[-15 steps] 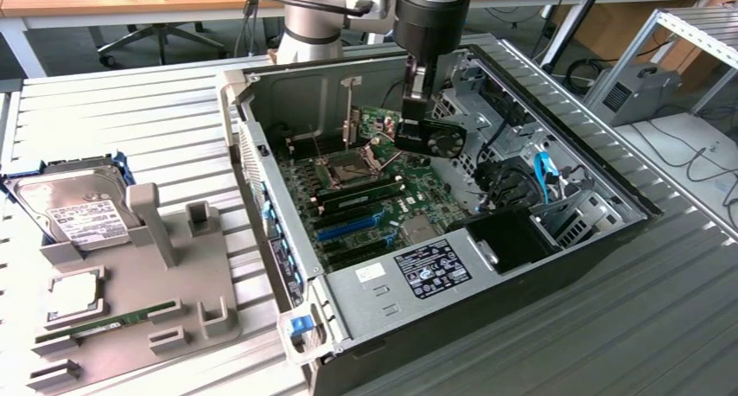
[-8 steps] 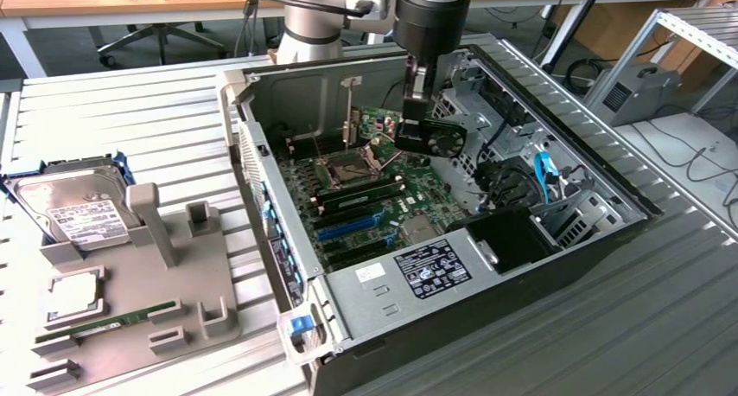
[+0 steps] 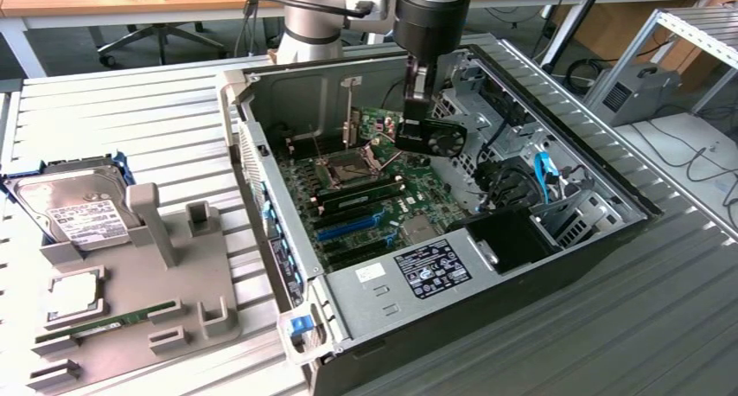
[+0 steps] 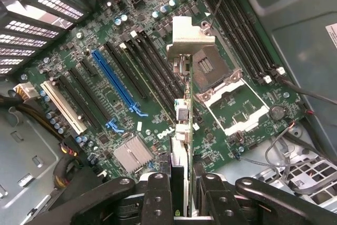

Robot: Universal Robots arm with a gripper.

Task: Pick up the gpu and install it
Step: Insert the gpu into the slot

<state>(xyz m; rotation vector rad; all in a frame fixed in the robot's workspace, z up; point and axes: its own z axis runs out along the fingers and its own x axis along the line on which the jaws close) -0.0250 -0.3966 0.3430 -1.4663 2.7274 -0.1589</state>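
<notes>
A ribbed grey metal table carries a large black and silver computer case, lying on its side with the panel off. A green motherboard lines the floor of the case, with rows of black expansion slots, one long blue slot and an empty silver processor socket.

At the exterior view's left a grey moulded parts holder rests on the table. It holds a silver hard drive with a white label, a square silver processor chip and a narrow green memory stick.

The arm reaches down into the case. Its black gripper is clenched on the gpu, a small green circuit card with a round black fan. The card stands on edge above the motherboard, between the black slots and the processor socket, well apart from the blue slot. Its silver end bracket points away from the wrist.
</notes>
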